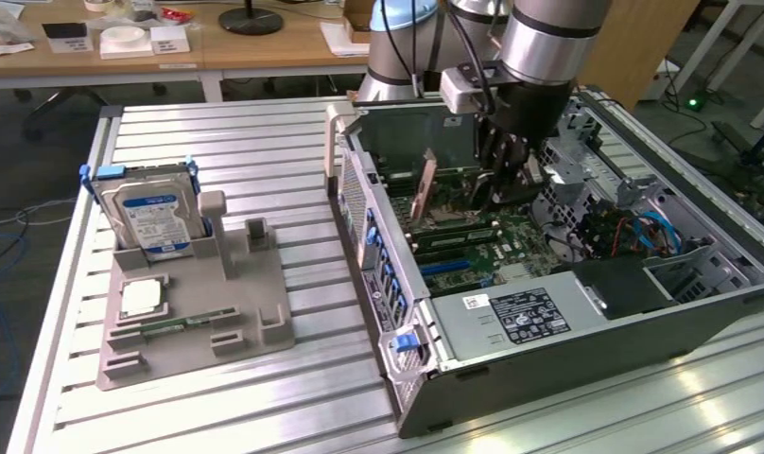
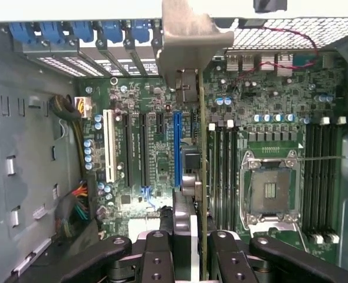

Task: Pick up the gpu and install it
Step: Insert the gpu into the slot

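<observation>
The open computer case [image 1: 395, 312] lies on the slatted metal table. Inside it, my gripper [image 1: 498, 180] is shut on the gpu [image 1: 424, 194], which stands on edge above the motherboard [image 1: 483, 255]. In the wrist view the gpu [image 2: 202, 165] shows edge-on as a thin green board, with its silver end bracket [image 2: 191, 41] at the case's slotted rear wall. My gripper [image 2: 189, 239] clamps the card from both sides with its black fingers [image 2: 156, 253]. The card runs just beside the long blue expansion slot [image 2: 177, 147]. Whether it is seated in a slot is hidden.
A grey holder [image 1: 193, 312] on the exterior view's left carries a hard drive [image 1: 155, 213], a processor chip [image 1: 143, 298] and a memory stick [image 1: 174, 326]. Inside the case are the power supply [image 1: 521, 317], the empty processor socket [image 2: 271, 188] and bundled cables [image 2: 74, 206].
</observation>
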